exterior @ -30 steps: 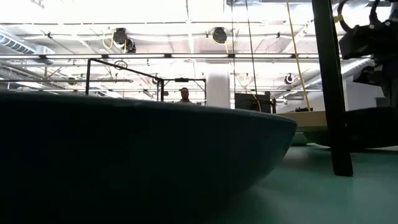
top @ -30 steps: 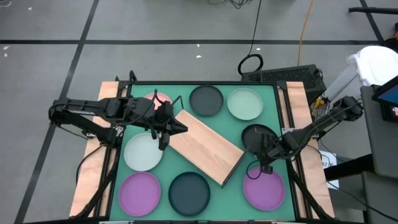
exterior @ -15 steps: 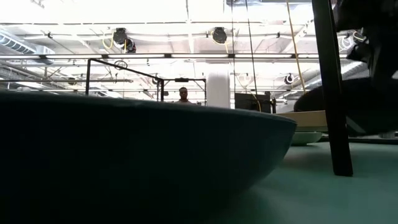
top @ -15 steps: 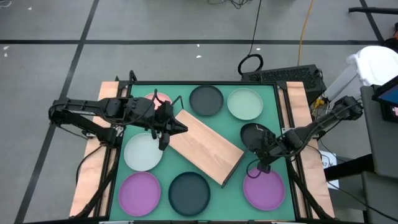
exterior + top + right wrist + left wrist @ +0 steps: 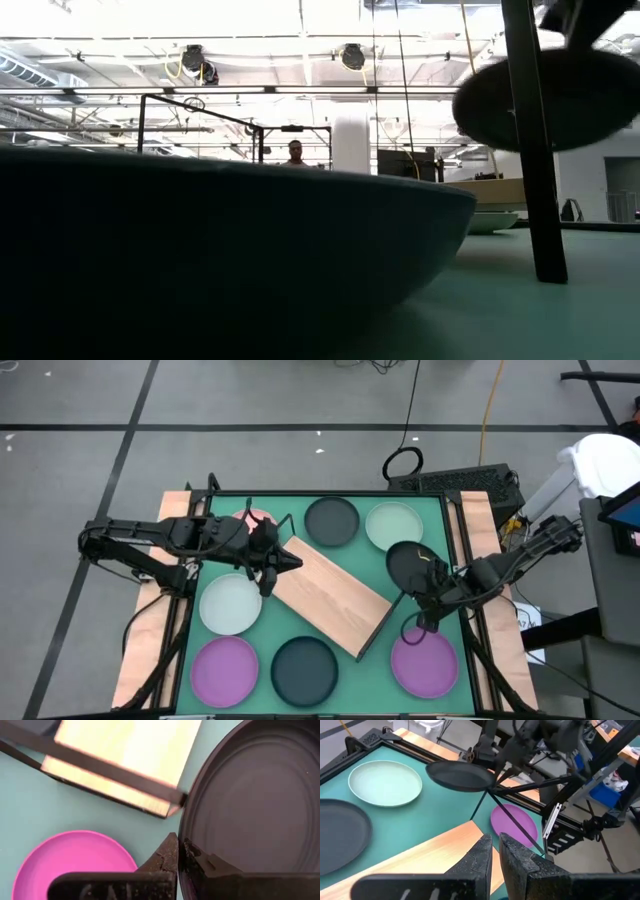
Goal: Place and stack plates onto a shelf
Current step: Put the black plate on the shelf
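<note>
The shelf (image 5: 330,595), a light wood board with thin black wire ends, lies diagonally mid-table. My right gripper (image 5: 432,595) is shut on a black plate (image 5: 410,565) and holds it in the air just right of the shelf. In the low view this plate (image 5: 550,100) floats well above the mat. My left gripper (image 5: 285,565) stands over the shelf's far-left end, its fingers (image 5: 487,852) almost together. Resting flat on the mat are pink (image 5: 258,518), dark grey (image 5: 331,520), pale green (image 5: 394,525), pale (image 5: 230,603), purple (image 5: 224,667), dark (image 5: 305,668) and purple (image 5: 425,660) plates. My left gripper sits at the middle of the shelf's far-left end, where the wire frame (image 5: 287,525) rises. Its own fingers hide the place of contact, so the hold cannot be told. My right gripper pinches the black plate's rim (image 5: 186,831) between its two fingers, on the plate's near-right side. The fingers slant down from the table's right. The plate hangs clear of the mat, slightly tilted.
A black post of the shelf's wire frame (image 5: 530,140) stands in front of the raised plate in the low view. A dark plate (image 5: 200,250) fills that view's foreground. Wooden rails (image 5: 160,610) border the green mat. A person (image 5: 296,152) stands far back in the room.
My right gripper has risen with the black plate. The plate has gone from lying on the mat to hanging clear above it, and has shifted a little toward the far edge. My left gripper has rolled slightly in place.
</note>
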Tool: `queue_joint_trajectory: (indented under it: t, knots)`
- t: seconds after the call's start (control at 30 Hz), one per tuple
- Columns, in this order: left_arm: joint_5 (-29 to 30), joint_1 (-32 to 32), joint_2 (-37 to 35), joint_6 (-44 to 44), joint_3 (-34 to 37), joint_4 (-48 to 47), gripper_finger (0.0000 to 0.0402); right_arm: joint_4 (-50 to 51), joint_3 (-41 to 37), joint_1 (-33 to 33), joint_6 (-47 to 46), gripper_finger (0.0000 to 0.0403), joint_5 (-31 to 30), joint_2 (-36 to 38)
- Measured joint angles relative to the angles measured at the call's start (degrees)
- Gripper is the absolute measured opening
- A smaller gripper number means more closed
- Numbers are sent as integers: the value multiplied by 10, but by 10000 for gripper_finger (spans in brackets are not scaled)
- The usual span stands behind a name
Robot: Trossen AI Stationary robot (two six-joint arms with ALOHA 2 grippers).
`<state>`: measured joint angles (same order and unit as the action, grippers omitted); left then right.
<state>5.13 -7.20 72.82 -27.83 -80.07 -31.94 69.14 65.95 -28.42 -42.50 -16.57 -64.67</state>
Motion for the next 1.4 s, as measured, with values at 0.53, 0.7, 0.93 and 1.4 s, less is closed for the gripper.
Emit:
queue_joint_trajectory:
  t: [0.53, 0.7, 0.93, 1.4]
  knots:
    - [0, -4, 0, -58, 0, 0, 40, 84, 224, 59, 135, 0, 1, -123]
    - [10, -16, 0, -64, 0, 0, 40, 84, 294, 87, 163, 0, 1, -156]
    - [25, -23, 0, -70, 0, 0, 40, 35, 390, 122, 180, 0, 4, -223]
    - [36, -23, 0, -97, 0, -10, 40, -69, 433, 130, 29, 0, 65, -356]
